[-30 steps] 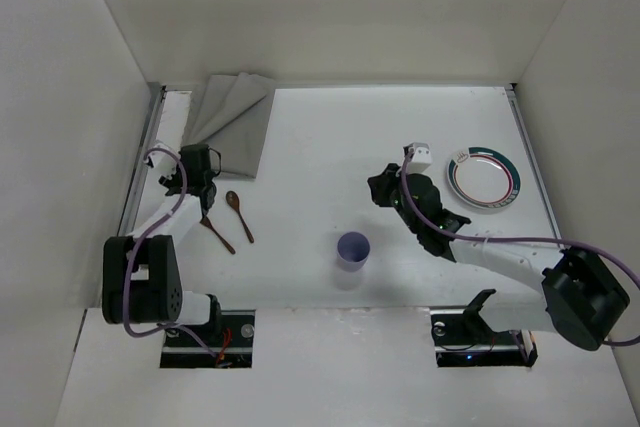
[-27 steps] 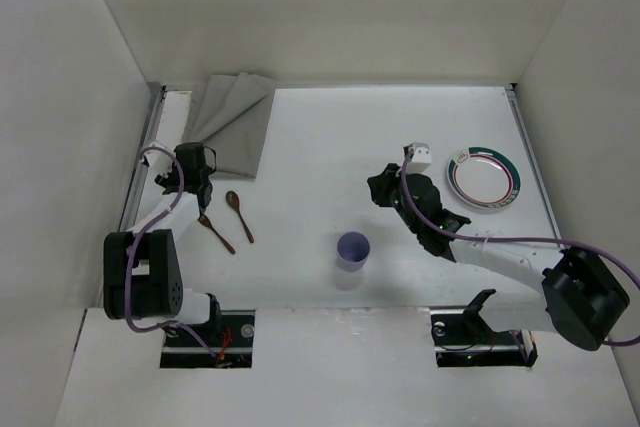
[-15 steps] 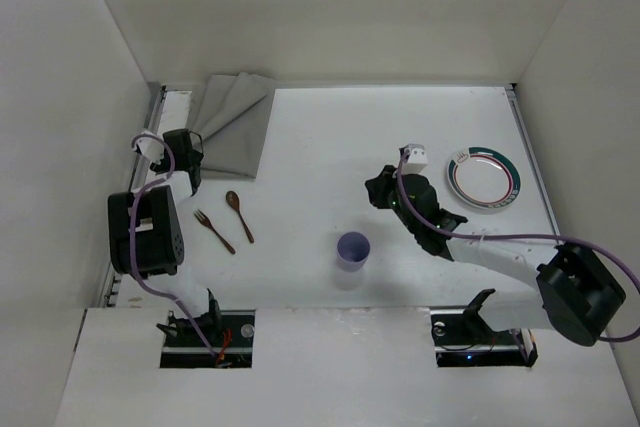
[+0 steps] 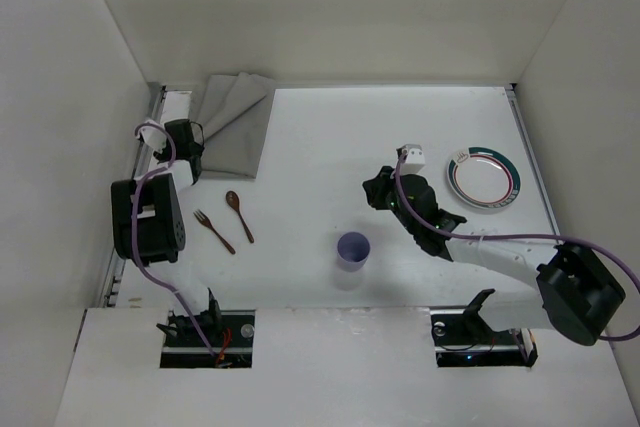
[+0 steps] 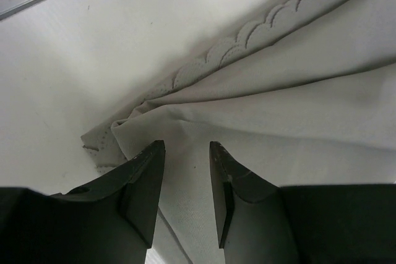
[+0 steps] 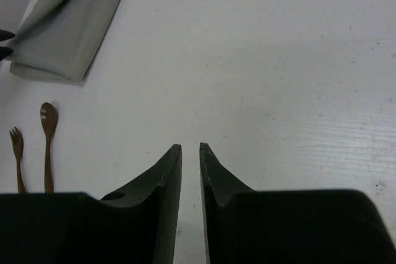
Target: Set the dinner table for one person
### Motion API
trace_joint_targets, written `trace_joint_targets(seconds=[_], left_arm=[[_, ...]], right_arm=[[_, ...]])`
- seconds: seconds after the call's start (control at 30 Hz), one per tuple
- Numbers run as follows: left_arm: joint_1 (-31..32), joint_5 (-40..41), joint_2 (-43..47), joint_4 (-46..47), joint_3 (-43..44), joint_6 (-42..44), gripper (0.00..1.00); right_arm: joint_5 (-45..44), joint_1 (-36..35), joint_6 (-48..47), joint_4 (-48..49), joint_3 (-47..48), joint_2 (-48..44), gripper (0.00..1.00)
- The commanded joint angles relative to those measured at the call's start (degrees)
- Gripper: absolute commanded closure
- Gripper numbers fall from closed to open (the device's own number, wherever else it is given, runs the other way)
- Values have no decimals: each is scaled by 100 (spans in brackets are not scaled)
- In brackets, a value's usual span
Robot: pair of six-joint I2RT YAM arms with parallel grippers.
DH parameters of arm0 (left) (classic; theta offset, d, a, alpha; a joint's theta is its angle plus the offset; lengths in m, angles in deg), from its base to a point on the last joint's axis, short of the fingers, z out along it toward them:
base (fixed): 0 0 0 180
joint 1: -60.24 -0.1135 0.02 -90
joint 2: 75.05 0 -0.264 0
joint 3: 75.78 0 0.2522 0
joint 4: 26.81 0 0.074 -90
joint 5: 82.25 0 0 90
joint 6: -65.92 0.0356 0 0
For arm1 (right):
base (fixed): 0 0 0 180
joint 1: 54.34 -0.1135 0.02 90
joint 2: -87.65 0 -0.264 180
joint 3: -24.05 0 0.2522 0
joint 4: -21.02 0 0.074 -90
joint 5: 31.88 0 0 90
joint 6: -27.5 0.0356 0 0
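The large matte white rectangular dinner table [image 4: 400,127] with metal side rails lies under everything. At its far-left corner, the left gripper [image 5: 185,153] hangs over the near corner of the folded grey cloth placemat [image 4: 232,127]; its black fingers [image 5: 145,177] stand apart, with the scalloped fabric showing between them and nothing clamped. Nearer the bases lie a small brown wooden fork [image 4: 212,230] and a brown wooden spoon [image 4: 239,215] side by side, apart from the cloth. A lilac round cup [image 4: 352,248] stands upright near the table's middle. The right gripper [image 6: 190,149] sits just beyond it, the jaws drawn to a thin slit over bare tabletop, empty. A white round plate with a green rim [image 4: 484,178] rests by the right rail.
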Motion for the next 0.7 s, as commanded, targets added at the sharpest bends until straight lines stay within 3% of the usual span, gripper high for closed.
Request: trace_joint_targets(seconds=[0.0,0.33,0.67], left_arm=[[-1,26,55,-155,49,-69,68],[-28,457,828,56,-786,-351,61],[279,9,-287,-23,346,-123,71]], right_arm=[[24,-39,-97,223,193,-63,76],[24,-39,-71,294,201,24,70],[-20,-56,-132,284,184,-116,70]])
